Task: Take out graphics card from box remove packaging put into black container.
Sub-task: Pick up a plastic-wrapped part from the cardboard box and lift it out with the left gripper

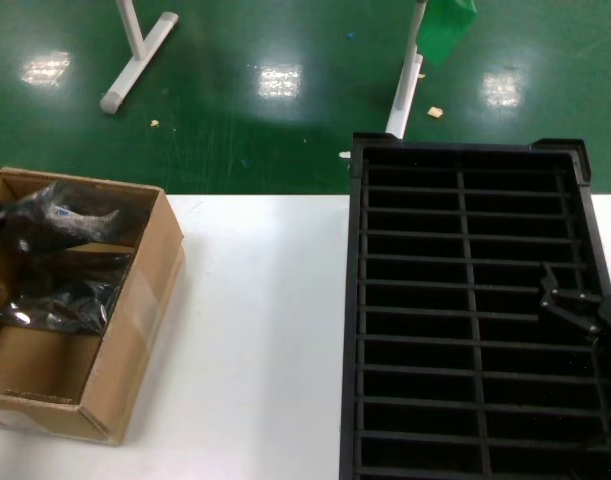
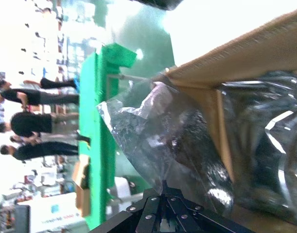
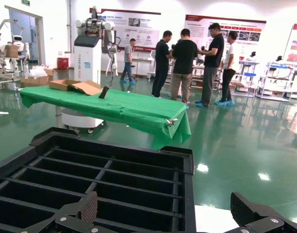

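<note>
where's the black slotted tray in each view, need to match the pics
Head view: the black container fills the right half, on the white table.
Left wrist view: just a corner of it at the top edge; otherwise the box and packaging.
Right wrist view: it fills the lower left.
Shared landmark: the green floor.

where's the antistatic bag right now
In the head view it's at the left, a bagged item rising from the box, pinched by the left hand.
</note>
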`<state>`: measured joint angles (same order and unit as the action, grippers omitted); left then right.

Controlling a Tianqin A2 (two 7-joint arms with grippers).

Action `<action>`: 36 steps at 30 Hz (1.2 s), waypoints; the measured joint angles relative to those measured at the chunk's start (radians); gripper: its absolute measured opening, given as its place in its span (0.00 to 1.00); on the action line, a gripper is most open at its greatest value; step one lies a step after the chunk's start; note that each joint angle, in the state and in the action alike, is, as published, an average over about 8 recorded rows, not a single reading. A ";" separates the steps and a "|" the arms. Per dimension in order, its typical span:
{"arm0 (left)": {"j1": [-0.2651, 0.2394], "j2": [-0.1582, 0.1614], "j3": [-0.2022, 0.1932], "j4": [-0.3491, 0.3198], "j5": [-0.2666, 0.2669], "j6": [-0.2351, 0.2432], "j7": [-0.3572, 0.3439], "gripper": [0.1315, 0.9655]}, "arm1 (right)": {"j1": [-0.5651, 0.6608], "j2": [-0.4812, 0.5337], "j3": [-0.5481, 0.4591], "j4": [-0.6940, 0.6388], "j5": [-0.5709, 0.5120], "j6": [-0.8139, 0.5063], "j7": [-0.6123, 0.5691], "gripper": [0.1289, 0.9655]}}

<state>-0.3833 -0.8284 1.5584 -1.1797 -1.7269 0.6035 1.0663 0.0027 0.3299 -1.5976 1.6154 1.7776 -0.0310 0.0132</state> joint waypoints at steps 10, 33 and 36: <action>-0.037 -0.041 0.018 -0.104 -0.009 0.045 -0.066 0.01 | 0.000 0.000 0.000 0.000 0.000 0.000 0.000 1.00; -0.129 -0.115 0.066 -0.279 -0.007 0.115 -0.230 0.01 | 0.000 0.000 0.000 0.000 0.000 0.000 0.000 1.00; -0.138 -0.117 0.072 -0.302 -0.016 0.137 -0.238 0.01 | 0.000 0.000 0.000 0.000 0.000 0.000 0.000 1.00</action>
<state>-0.5214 -0.9454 1.6305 -1.4817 -1.7430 0.7406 0.8285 0.0027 0.3299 -1.5976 1.6154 1.7776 -0.0310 0.0132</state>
